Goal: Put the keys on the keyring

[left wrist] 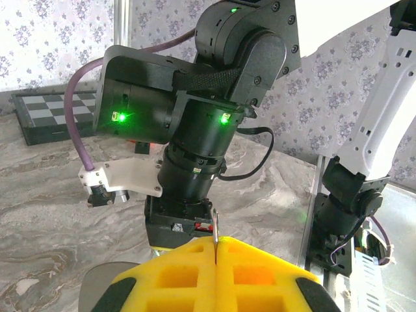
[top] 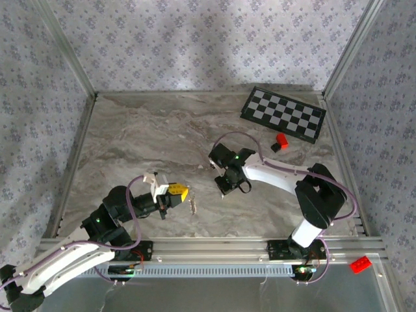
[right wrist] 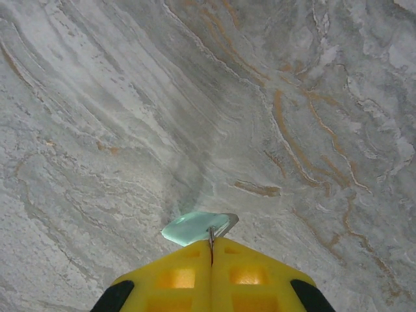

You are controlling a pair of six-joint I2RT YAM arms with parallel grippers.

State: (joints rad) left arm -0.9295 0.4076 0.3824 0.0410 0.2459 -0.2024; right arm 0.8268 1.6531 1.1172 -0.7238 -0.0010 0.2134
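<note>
Noting a grey marble-patterned desk [top: 143, 136], walled on three sides by floral-print panels.

Recording the left arm [top: 62, 263] reaching in from the near-left corner and the right arm [top: 273, 174] bending in from the near-right, wrists facing one another near the middle of the desk, close but apart.

Finding a black-and-white chessboard [top: 284, 114] lying flat in the far-right corner.

Observing the left tool [top: 179, 192] clenched, yellow tips pressed together and pointing toward the right arm. Confirming in the left wrist view: left tool [left wrist: 215, 246] pinching a thin metal sliver in the seam between its pads, with the right arm's black wrist filling the space just ahead.

Observing the right tool [top: 224, 184] angled down at the desk near centre. Confirming in the right wrist view: right tool [right wrist: 211, 244] clenched, hovering just over bare marble.

Logging one red block [top: 282, 140] just in front of the chessboard, touching a small black piece, and a second red block [top: 359, 264] sitting off the desk on the near-right frame rail.

Locating the keyring [top: 192, 205] as a short silvery chain trailing down from the left tool's tips; the sliver seen at those tips appearing to be its upper end [left wrist: 215, 229].

Locating the key [right wrist: 194, 227] gripped in the right tool, mint-green head protruding past the yellow tips, casting a shadow on the desk directly beneath; contact with the marble not determinable.
</note>
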